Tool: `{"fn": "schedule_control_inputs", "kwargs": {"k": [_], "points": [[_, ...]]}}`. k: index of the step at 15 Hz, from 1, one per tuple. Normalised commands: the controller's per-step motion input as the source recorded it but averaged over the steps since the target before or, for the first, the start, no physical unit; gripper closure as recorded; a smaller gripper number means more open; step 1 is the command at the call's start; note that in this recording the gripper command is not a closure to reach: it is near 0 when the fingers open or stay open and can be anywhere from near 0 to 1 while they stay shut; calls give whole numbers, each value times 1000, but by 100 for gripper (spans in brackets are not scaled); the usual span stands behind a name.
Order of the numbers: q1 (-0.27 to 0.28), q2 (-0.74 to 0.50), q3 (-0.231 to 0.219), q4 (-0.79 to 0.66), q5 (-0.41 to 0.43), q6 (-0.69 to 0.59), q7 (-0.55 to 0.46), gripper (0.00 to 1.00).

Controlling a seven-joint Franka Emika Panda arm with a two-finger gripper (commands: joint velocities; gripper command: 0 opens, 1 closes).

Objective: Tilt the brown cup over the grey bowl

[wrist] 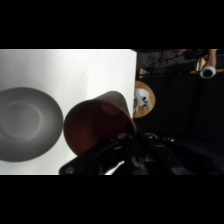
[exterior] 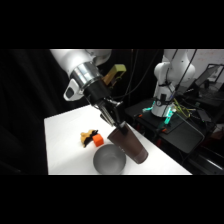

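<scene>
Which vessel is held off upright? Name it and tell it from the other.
The brown cup: the gripper holds it tilted, leaning beside the grey bowl. The bowl rests flat on the white table, its open side up.

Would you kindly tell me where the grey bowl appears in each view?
Side view: the grey bowl sits at bottom centre, on the table's near edge.
Wrist view: the bowl fills the left side.
Shared landmark: the tilted brown cup, just right of it in both.
</scene>
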Motion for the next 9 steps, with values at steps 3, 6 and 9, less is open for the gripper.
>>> {"fn": "schedule_control_inputs", "kwargs": {"k": [3, 6, 9], "points": [[-175, 397, -13, 551, 418, -724, -141, 10], [-62, 308, -37, 446, 335, -497, 7, 11], [89, 108, -109, 280, 21, -95, 96, 11]]}}
